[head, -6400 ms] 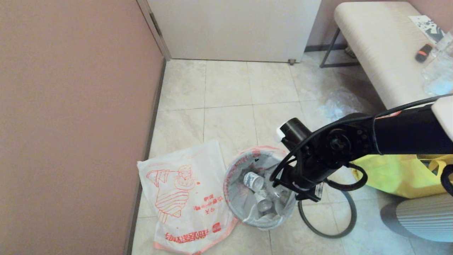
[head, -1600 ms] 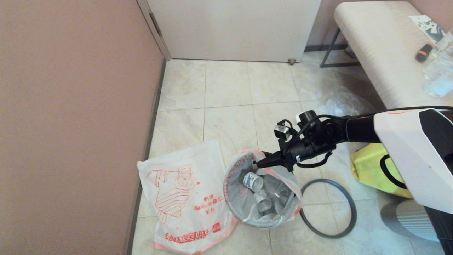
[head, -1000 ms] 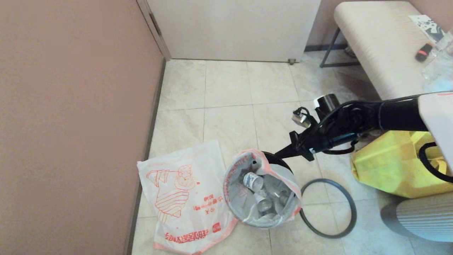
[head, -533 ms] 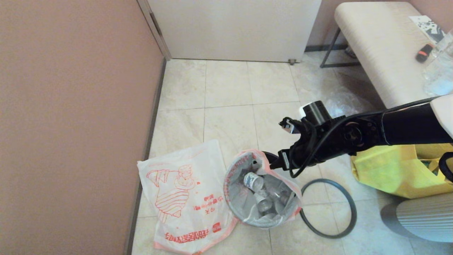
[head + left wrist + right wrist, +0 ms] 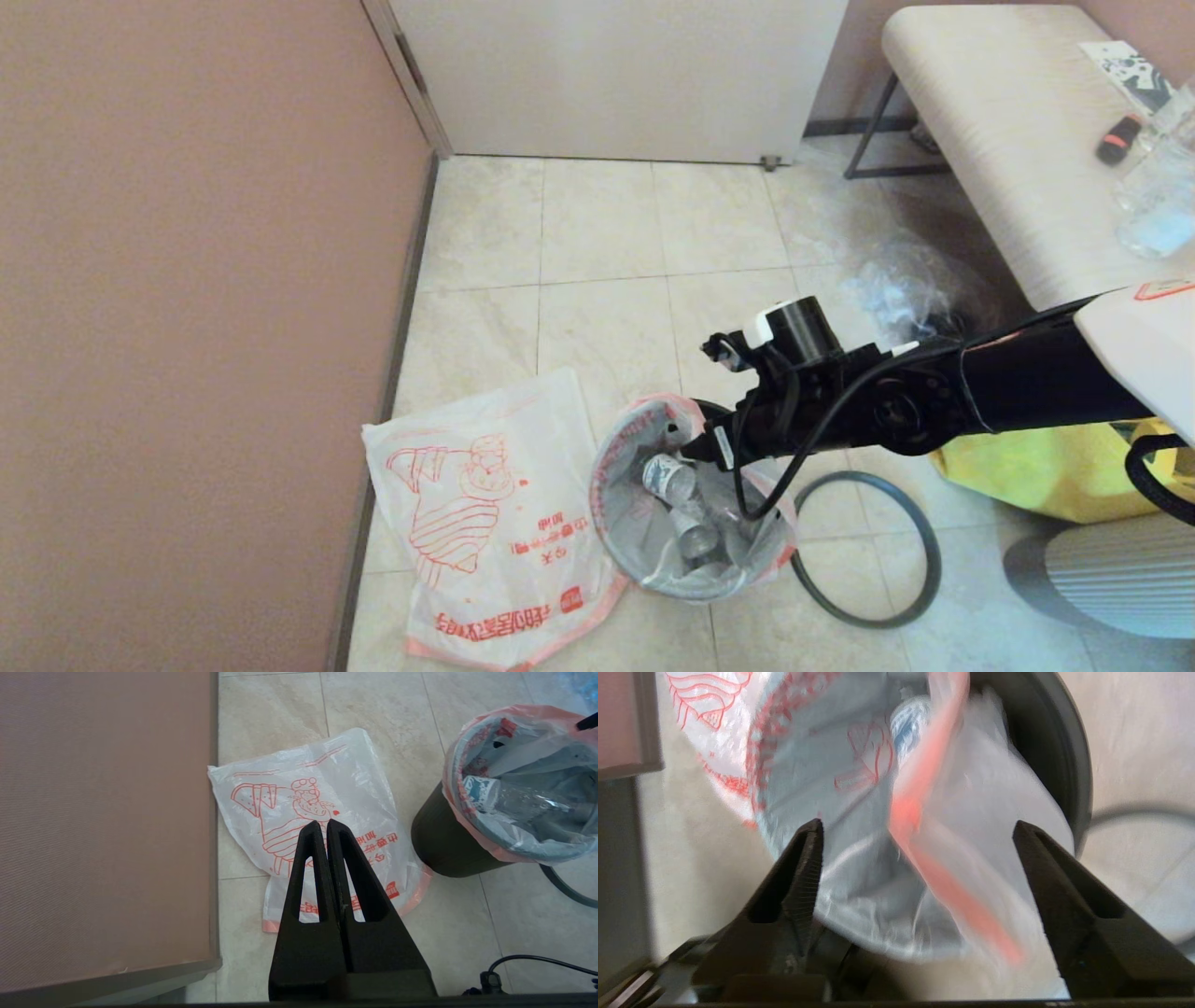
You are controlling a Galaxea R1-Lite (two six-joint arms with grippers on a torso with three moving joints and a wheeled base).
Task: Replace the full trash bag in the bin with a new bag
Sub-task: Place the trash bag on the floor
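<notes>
The full trash bag (image 5: 653,532) sits in the black bin (image 5: 444,844), with clear bottles showing inside and its pink edge lifted off the far rim. My right gripper (image 5: 693,450) is at that far edge, open, and the bag's pink edge (image 5: 920,793) runs between its fingers (image 5: 808,858) without being pinched. The new bag (image 5: 485,523) lies flat on the floor left of the bin, red figure up. My left gripper (image 5: 323,822) hangs shut and empty above the new bag (image 5: 303,788). The grey hoop (image 5: 935,558) lies on the floor right of the bin.
A pink wall (image 5: 187,327) runs close along the left of the new bag. A yellow tote (image 5: 1027,467) sits on the floor to the right, under my right arm. A padded bench (image 5: 990,140) and a clear plastic bag (image 5: 896,280) are at the back right.
My right gripper pulled up and away to the right of the bin, then came back down and left to the bag's raised far edge. The bag's far edge now stands off the rim.
</notes>
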